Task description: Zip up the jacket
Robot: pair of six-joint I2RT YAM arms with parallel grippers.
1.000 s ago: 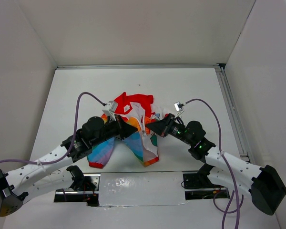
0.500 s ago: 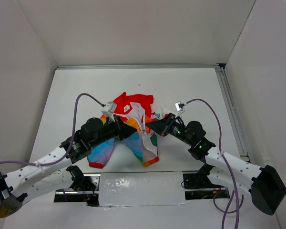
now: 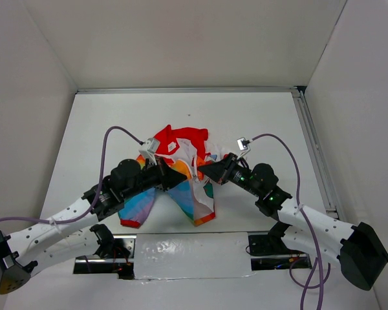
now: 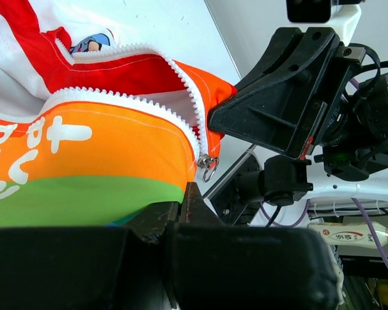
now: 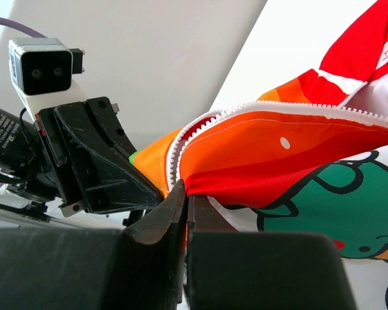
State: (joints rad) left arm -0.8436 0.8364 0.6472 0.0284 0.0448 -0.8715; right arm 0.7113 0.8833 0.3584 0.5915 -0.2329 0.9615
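The jacket (image 3: 181, 145), with red collar, rainbow panels and white printed front, lies bunched at the table's middle. My left gripper (image 3: 183, 175) is shut on its orange-green front panel (image 4: 84, 174) beside the zipper slider. The white zipper teeth (image 4: 116, 100) and the metal zipper slider (image 4: 209, 166) hang just above my left fingertips. My right gripper (image 3: 201, 169) faces it a few centimetres away and is shut on the opposite orange-red front edge (image 5: 271, 161), beside its zipper teeth (image 5: 181, 139). Both hold the front edges lifted off the table.
The white table (image 3: 246, 116) is walled on three sides by white panels. A metal rail (image 3: 313, 148) runs along the right edge. The arm bases and a foil-covered strip (image 3: 187, 248) sit at the near edge.
Almost nothing. My left arm has shifted very slightly; both grippers keep their hold on the jacket's front edges.
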